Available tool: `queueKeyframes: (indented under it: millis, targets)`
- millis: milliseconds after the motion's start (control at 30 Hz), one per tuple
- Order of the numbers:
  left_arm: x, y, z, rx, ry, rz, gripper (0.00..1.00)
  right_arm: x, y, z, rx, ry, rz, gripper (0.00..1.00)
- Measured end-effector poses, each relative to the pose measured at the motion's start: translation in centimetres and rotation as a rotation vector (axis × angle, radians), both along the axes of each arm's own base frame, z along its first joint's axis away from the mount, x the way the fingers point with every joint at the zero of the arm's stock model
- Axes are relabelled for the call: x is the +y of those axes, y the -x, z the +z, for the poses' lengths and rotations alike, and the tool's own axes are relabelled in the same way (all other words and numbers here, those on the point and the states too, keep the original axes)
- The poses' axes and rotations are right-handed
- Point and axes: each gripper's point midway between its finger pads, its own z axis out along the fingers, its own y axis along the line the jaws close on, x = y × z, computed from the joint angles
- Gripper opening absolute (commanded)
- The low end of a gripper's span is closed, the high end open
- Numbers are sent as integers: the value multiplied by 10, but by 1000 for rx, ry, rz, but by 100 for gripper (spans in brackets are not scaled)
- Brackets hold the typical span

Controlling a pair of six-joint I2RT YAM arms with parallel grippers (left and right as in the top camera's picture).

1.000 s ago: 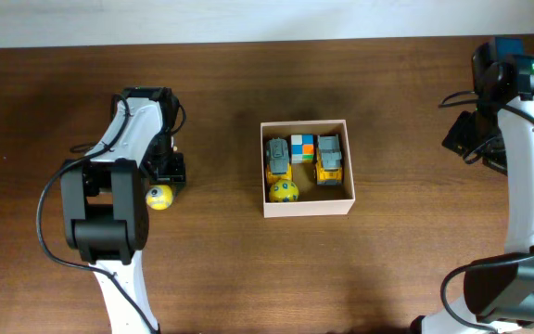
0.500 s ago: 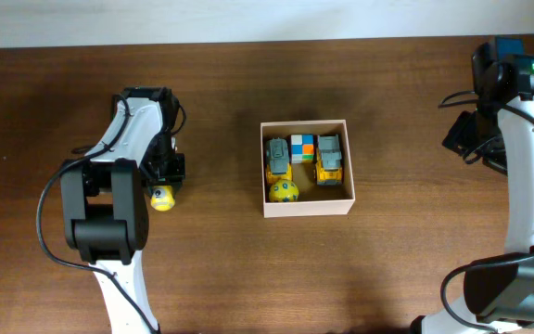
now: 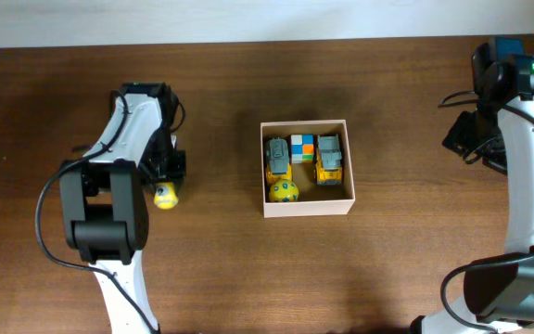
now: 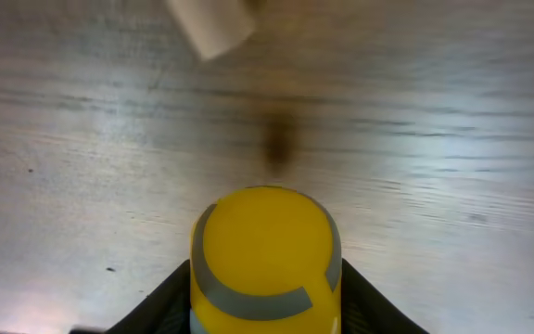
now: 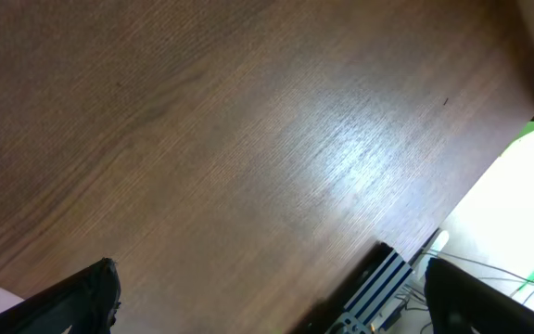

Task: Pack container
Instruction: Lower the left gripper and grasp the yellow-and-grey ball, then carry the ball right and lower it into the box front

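The container (image 3: 309, 207), a square white box with a tan inside, sits mid-table and holds two yellow-and-grey trucks (image 3: 278, 156), a colourful cube (image 3: 302, 147) and a yellow ball (image 3: 284, 191). Well to its left, my left gripper (image 3: 166, 188) is shut on a yellow toy ball (image 3: 164, 196) with grey bands. In the left wrist view that ball (image 4: 265, 255) fills the gap between the black fingers (image 4: 170, 299), low over the wood, and a small white piece (image 4: 211, 23) shows ahead. My right gripper (image 5: 286, 306) hangs open and holds nothing at the table's far right.
The right arm (image 3: 517, 139) stands along the right edge of the table. Under the right wrist, the table's edge runs past a blue-and-white striped object (image 5: 374, 292) and cables off the table. Bare brown wood lies between the left gripper and the container.
My left jaws have closed onto the yellow toy ball, which shifted slightly right. The right arm has not moved.
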Motion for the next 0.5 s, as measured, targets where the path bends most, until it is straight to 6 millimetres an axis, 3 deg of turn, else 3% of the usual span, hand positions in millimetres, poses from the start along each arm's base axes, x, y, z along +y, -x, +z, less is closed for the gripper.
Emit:
queueKeyframes:
  millis: [233,367,500]
  targets:
    - [-40,-44,41,-162,199,-53,41,0,0,0,-1,0,0,99]
    - [-84,-68,77,-285,359,-156,41,0,0,0,0,0,0,99]
    - [-130,-76,111,-372,478,-276,42,0,0,0,0,0,0,99]
